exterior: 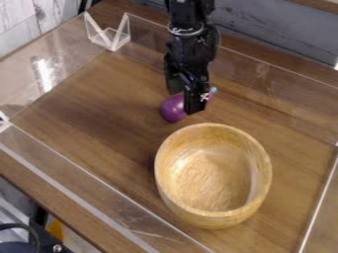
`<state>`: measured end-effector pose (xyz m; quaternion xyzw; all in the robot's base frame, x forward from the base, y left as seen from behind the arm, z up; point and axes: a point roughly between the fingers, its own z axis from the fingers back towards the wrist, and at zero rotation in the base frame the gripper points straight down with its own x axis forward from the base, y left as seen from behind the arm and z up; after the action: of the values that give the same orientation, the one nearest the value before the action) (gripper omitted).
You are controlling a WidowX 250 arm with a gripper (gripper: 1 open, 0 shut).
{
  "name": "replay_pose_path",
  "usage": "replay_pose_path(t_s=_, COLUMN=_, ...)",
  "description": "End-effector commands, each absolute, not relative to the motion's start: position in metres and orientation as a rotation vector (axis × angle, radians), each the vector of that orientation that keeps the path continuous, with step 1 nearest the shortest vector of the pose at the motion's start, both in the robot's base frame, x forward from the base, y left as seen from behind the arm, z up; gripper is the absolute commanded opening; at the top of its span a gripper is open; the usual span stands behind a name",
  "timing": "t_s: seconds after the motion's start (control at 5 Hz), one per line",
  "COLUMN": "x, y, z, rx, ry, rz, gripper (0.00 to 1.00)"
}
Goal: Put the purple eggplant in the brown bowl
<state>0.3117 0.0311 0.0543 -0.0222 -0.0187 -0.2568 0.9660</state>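
In the single camera view, the black gripper (187, 102) points straight down over the wooden table (93, 119), its fingers partly open. The fingertips reach down around the purple eggplant (173, 110), which lies on the tabletop directly beneath the hand. Whether the fingers (196, 99) actually touch the eggplant cannot be told from this angle; the hand's body hides the middle of it, and the rounded lower left end shows as a glossy purple bulge, the blue-tipped stem end at the upper right, past the finger. Nothing is lifted: the eggplant rests on the wood.

The arm (189, 25) comes down from the top edge of the picture, nearly vertical, with the wrist stacked straight above the fingers. The hand stands a little behind the table's middle, toward its far edge.

The brown bowl (212, 174) sits upright on the table nearer the camera and somewhat to the right of the hand, toward the near right corner. Its far rim lies just beside the eggplant, close but apart from it. The bowl's hollow shows only pale wood grain.

A clear plastic wall (79, 212) runs around the table's edges, catching reflections along the left and near sides. Near the far left corner a small clear stand (109, 32) of folded plastic sits on the table, well apart from the hand and the bowl.
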Motion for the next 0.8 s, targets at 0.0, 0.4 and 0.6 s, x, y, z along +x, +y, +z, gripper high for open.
replay_pose_path(t_s=0.0, x=0.3174, y=0.0365, z=0.0598, rx=-0.033, ry=-0.079, rz=-0.513, gripper=1.0)
replay_pose_path(t_s=0.4, x=0.3213, y=0.0374, z=0.0536, rx=-0.035, ry=-0.098, rz=-0.523, gripper=1.0)
replay_pose_path(t_s=0.6, x=0.3227, y=0.0379, z=0.0505, rx=-0.037, ry=-0.106, rz=-0.529, gripper=1.0)
